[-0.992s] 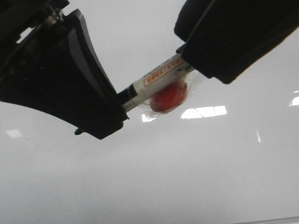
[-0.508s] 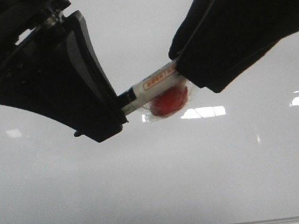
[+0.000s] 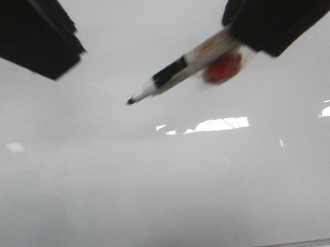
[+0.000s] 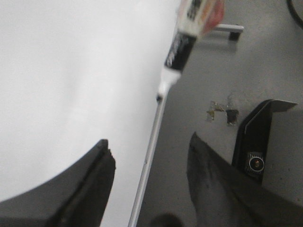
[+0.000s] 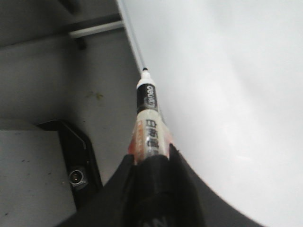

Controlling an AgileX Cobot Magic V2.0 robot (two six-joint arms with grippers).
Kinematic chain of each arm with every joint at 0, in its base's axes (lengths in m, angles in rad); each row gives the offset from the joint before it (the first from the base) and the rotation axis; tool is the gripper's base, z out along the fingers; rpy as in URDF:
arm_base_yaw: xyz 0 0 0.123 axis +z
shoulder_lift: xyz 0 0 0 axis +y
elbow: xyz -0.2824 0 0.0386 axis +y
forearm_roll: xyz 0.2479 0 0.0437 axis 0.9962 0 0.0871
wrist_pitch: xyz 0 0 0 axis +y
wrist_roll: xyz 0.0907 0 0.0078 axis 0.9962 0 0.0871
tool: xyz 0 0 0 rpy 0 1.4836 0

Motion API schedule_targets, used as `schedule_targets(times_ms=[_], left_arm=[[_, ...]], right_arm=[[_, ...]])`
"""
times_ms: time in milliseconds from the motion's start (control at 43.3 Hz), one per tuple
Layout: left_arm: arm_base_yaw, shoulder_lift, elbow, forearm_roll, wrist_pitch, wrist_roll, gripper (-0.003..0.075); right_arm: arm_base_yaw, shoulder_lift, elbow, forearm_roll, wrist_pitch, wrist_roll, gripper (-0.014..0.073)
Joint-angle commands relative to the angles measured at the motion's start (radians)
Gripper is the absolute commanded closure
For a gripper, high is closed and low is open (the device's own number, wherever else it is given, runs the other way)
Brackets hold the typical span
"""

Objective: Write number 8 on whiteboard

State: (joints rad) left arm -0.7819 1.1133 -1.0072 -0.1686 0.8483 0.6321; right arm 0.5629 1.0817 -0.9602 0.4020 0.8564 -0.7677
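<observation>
Front view shows the right gripper (image 3: pixel 245 43) clamped on an uncapped marker (image 3: pixel 183 70) — left gripper (image 4: pixel 149 161) parted — whiteboard (image 3: pixel 172 193) blank, no 8 begun.

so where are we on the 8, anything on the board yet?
Done: the marker is uncapped, its black tip bare, and held in the right gripper. The left gripper is open, empty and clear of it. In hand: the tip hangs in the air above the whiteboard. Left: the whole figure; no ink shows anywhere on the board.
</observation>
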Motion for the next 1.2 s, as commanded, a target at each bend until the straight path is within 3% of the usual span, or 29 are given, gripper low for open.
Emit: schedule_targets(times_ms=[0,185,369,577,1177], left_arm=[[0.068,-0.096,-0.026,0.001,-0.027,-0.072,0.0363],[0.256,-0.235,0.044,-0.006,-0.057,-0.184,0.0363],[0.393,-0.282,0.075,-0.096,-0.063,-0.223,0.0365],[0.408,-0.266,0.075,-0.105,-0.063,-0.223,0.0366],[0.408,-0.253,0.079,-0.105,-0.065,-0.223,0.0366]], right_arm=[[-0.065,-0.045,-0.072,-0.106,-0.015,0.178,0.0692],[-0.192,-0.121,0.004,-0.068,-0.121,0.383,0.0692],[-0.179,-0.110,0.094,0.041,-0.313,0.376,0.0692],[-0.179,-0.052,0.086,0.044,-0.435,0.376,0.0692],[-0.179,0.222,-0.100,0.030,-0.558,0.369,0.0692]])
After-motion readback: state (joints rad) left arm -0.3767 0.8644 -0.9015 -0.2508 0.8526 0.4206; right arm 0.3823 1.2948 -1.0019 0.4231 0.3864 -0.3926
